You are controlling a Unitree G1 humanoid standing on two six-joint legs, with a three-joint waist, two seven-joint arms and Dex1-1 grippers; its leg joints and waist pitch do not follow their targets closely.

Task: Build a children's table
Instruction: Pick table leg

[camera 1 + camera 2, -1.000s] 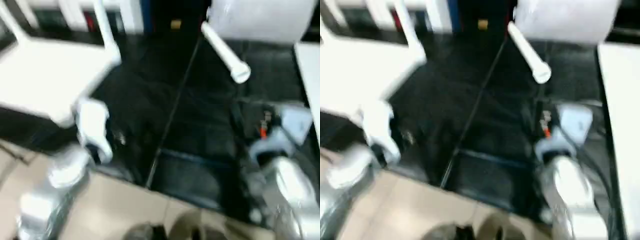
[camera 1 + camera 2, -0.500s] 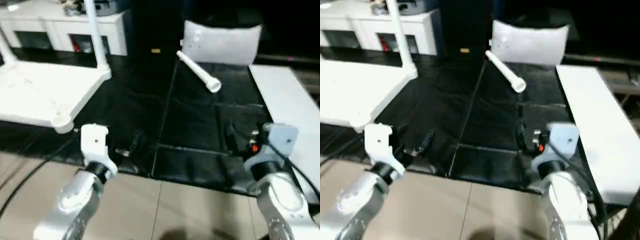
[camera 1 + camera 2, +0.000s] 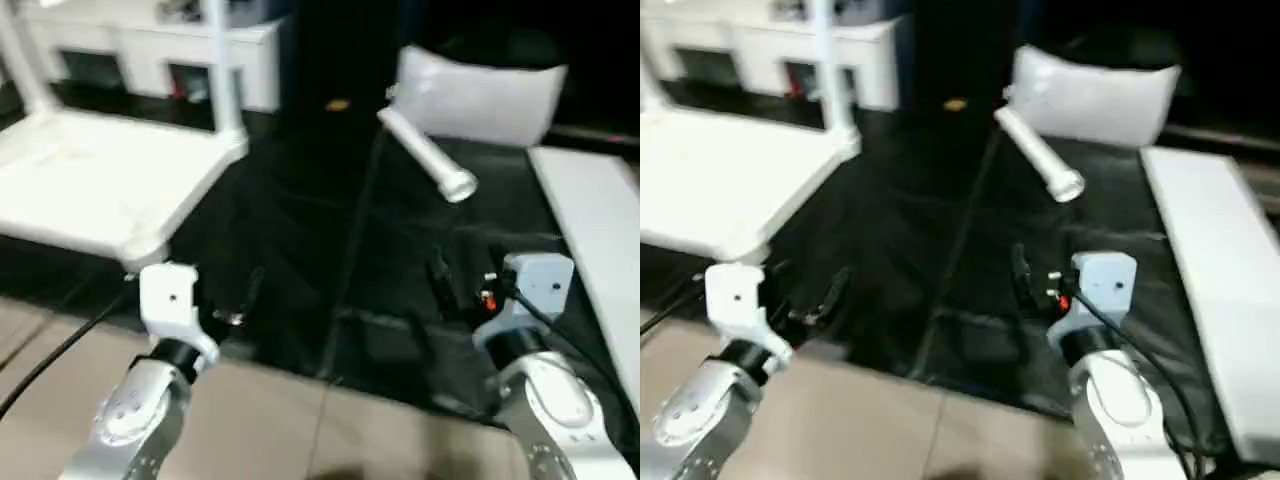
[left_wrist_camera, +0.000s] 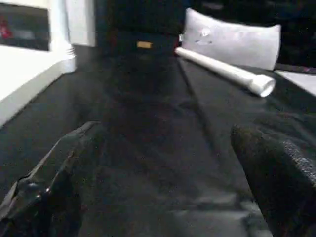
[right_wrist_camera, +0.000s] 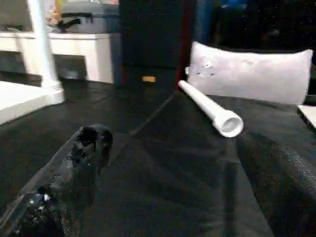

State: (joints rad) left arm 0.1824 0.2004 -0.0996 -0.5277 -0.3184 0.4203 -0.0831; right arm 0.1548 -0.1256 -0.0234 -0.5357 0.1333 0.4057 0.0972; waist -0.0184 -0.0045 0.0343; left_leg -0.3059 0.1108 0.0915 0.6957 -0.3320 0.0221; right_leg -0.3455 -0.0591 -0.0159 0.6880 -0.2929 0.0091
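Well ahead of right end effector point(image 5: 163, 163), loose leg point(image 5: 210, 109)

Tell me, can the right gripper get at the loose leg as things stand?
Probably yes. The right gripper is open and empty, and the loose leg lies ahead of it on the black cover, with nothing between them.

Black-covered work surface point(image 3: 300, 230) under tabletop point(image 3: 90, 180), loose leg point(image 3: 425, 155), pillow point(image 3: 480, 95)

I note: tabletop point(image 3: 90, 180) plain white; loose leg point(image 3: 428, 158) at 1 o'clock white; work surface point(image 3: 300, 230) black; bag point(image 3: 480, 95) pale grey-white; forearms point(image 3: 135, 415) silver.
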